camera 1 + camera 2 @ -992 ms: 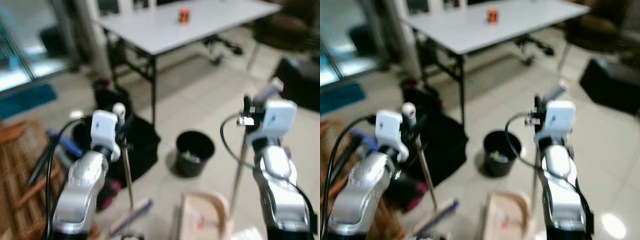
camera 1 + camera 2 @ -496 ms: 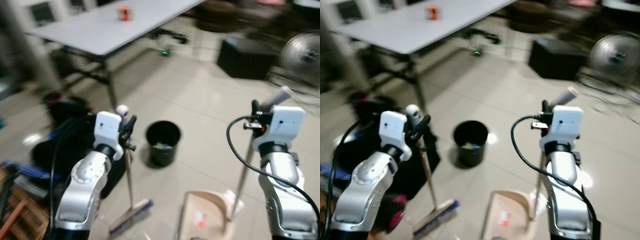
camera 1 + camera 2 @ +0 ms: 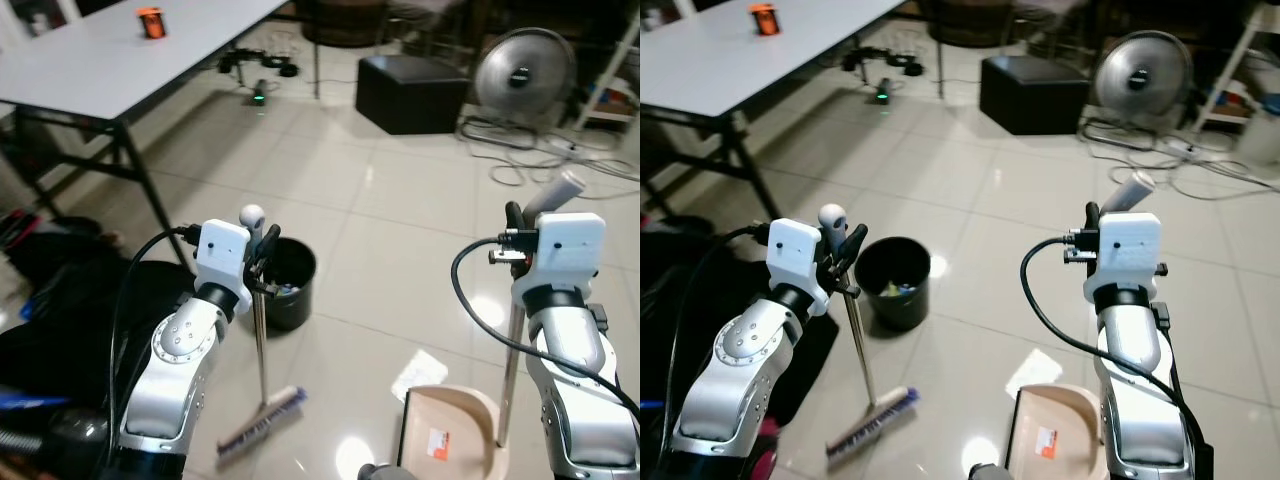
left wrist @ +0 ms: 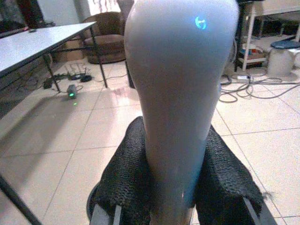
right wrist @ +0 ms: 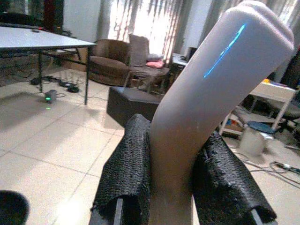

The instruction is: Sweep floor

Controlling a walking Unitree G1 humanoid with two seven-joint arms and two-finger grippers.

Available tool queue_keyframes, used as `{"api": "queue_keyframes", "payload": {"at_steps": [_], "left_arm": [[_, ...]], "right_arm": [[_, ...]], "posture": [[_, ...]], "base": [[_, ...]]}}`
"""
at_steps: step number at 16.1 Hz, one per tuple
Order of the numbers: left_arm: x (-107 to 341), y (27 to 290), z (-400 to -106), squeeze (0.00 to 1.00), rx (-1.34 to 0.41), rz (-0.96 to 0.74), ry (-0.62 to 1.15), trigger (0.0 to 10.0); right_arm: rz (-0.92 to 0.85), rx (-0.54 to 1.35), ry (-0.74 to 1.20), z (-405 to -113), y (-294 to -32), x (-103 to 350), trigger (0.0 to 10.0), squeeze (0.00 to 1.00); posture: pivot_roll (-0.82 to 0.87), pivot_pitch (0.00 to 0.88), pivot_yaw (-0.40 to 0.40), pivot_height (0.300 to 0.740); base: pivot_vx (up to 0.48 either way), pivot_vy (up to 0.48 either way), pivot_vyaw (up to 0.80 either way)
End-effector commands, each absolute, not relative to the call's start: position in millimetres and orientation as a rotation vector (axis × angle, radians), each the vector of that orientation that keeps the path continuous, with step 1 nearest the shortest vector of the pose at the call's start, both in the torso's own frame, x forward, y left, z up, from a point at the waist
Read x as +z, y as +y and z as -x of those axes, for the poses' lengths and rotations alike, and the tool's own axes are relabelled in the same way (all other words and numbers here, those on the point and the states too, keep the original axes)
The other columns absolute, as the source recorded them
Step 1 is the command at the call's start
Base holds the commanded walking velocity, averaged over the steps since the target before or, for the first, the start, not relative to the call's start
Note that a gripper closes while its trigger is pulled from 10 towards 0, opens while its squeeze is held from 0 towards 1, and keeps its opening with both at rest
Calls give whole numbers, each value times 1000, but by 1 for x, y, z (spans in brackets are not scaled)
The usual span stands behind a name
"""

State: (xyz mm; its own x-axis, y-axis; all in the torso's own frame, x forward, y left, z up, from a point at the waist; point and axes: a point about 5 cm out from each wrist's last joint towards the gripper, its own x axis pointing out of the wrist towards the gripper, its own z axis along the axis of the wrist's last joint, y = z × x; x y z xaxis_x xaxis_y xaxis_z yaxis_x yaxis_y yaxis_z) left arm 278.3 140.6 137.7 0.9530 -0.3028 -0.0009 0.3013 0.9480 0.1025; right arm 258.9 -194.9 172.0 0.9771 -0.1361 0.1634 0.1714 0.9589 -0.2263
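1. The left gripper (image 3: 262,262) is clenched on the broom (image 3: 258,352), bristles on the tiled floor (image 3: 400,210) beside the bin (image 3: 287,281); the right gripper (image 3: 515,222) grasps the dustpan (image 3: 445,443) handle.
2. Sweeping looks ready to start (my judgement): next, draw the bristles toward the white scrap (image 3: 420,372).
3. The wrist views show the padded fingers (image 4: 123,180) pinching each handle.

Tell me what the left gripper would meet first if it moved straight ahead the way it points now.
Apart from the broom handle the left gripper already holds, the way looks free over the tiled floor. The first obstacle is probably the black ottoman farther ahead, though depth is unclear.
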Motion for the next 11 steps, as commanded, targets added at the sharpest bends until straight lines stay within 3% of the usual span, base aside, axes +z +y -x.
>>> {"api": "queue_keyframes", "payload": {"at_steps": [1, 7, 9, 11], "left_arm": [[149, 136, -283, 0, -326, -113, -67, 10000], [148, 135, -282, 0, -340, -115, -67, 10000], [148, 135, -284, 0, -339, -81, -49, 10000], [150, 134, -286, 0, -338, -84, -60, 10000]], "right_arm": [[256, -164, -179, -260, -195, 182, 10000, 0], [250, -183, -172, -259, -197, 184, 10000, 0], [247, -188, -162, -259, -197, 183, 10000, 0], [241, -189, -160, -259, -198, 183, 10000, 0]], "posture": [[-108, 0, 26, 740], [-117, 0, 31, 740], [-119, 0, 31, 740], [-120, 2, 30, 740]], "base": [[0, -469, -800], [0, -472, -800], [0, 0, 0], [0, 469, 0]]}}
